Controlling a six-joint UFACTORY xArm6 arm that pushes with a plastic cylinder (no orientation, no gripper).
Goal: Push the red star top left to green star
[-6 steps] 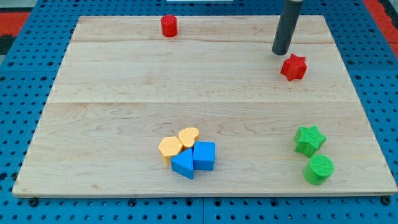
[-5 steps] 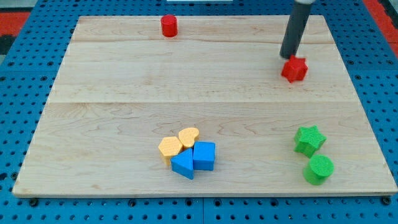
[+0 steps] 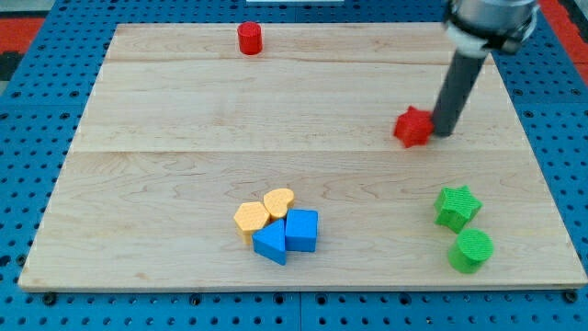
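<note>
The red star (image 3: 413, 127) lies on the wooden board at the view's right of centre. My tip (image 3: 443, 133) touches its right side. The green star (image 3: 457, 206) sits lower right, below and to the right of the red star, well apart from it. The rod rises from the tip toward the view's top right.
A green cylinder (image 3: 471, 249) sits just below the green star. A red cylinder (image 3: 249, 39) stands near the top edge. Two yellow blocks (image 3: 265, 211) and two blue blocks (image 3: 288, 235) cluster at the bottom centre. The board's edge (image 3: 303, 288) meets a blue pegboard.
My tip moved down and to the right, round to the red star's right side. The red star slid down and to the left.
</note>
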